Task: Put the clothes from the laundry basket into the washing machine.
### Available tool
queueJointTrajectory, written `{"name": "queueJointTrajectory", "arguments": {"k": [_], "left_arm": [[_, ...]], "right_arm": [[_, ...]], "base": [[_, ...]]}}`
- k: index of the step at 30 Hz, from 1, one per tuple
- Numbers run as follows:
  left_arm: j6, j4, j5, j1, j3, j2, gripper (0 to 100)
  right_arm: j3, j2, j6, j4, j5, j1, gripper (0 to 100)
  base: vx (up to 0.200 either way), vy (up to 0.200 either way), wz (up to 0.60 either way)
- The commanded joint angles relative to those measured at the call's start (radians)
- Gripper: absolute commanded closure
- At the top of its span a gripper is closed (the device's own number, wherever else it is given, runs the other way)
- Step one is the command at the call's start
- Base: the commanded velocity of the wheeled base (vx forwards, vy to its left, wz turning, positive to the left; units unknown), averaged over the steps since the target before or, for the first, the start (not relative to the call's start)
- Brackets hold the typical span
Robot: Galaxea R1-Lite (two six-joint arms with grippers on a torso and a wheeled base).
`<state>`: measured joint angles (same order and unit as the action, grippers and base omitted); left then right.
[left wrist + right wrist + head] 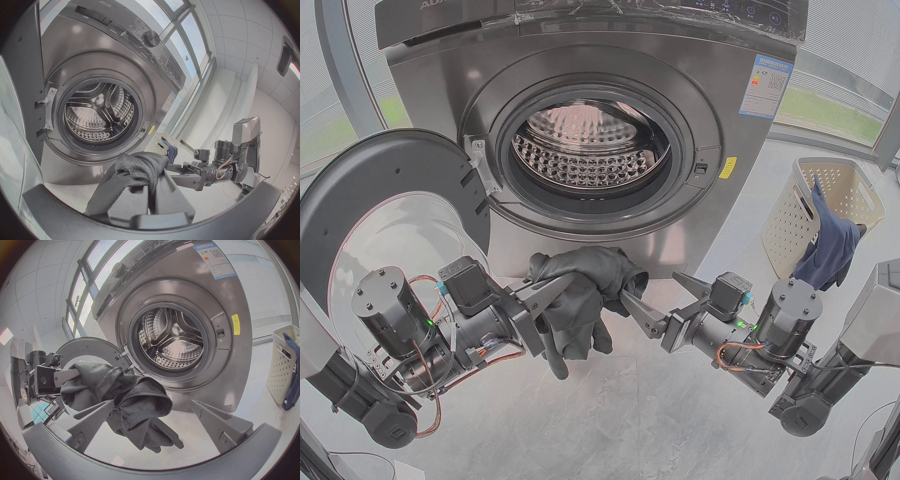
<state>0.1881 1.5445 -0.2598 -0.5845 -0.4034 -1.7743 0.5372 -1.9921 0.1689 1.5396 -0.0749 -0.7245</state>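
Observation:
A dark grey garment [581, 294] hangs in the air just below the washing machine's open drum [587, 150]. My left gripper [565, 284] is shut on the garment [134, 172], bunched over its fingers [162, 197]. Opposite it, my right gripper [648, 283] is open, and one finger touches the cloth's side. In the right wrist view the garment [137, 402] drapes over one finger [93, 415] and reaches into the gap of the right gripper [151, 402]. The cream laundry basket [794, 219] stands on the floor at the right, with a blue garment [831, 244] hanging over its rim.
The machine's round door [381, 206] is swung wide open on the left, close behind my left arm. Grey tiled floor [650, 412] lies below the grippers. Windows run behind the machine on both sides.

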Motion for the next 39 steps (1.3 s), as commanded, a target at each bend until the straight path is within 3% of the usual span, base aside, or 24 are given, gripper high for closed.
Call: {"name": "queueJointTrajectory", "arguments": {"k": [1, 19, 29, 39], "left_arm": [[-0.001, 0.000, 0.001, 0.002, 0.000, -0.014, 100], [-0.004, 0.000, 0.001, 0.021, -0.011, -0.016, 100], [-0.006, 0.000, -0.001, 0.009, -0.005, -0.007, 100], [-0.007, 0.000, -0.001, 0.005, -0.005, -0.002, 100]], "right_arm": [[-0.051, 0.072, -0.002, 0.001, 0.003, -0.009, 0], [-0.106, 0.121, -0.008, 0.002, 0.021, -0.029, 0], [0.050, 0.032, -0.020, -0.009, 0.027, -0.052, 0], [0.098, -0.053, -0.020, -0.001, 0.044, -0.090, 0]], "base": [[0.000, 0.000, 0.00], [0.000, 0.000, 0.00], [0.000, 0.000, 0.00], [0.000, 0.000, 0.00]]}}
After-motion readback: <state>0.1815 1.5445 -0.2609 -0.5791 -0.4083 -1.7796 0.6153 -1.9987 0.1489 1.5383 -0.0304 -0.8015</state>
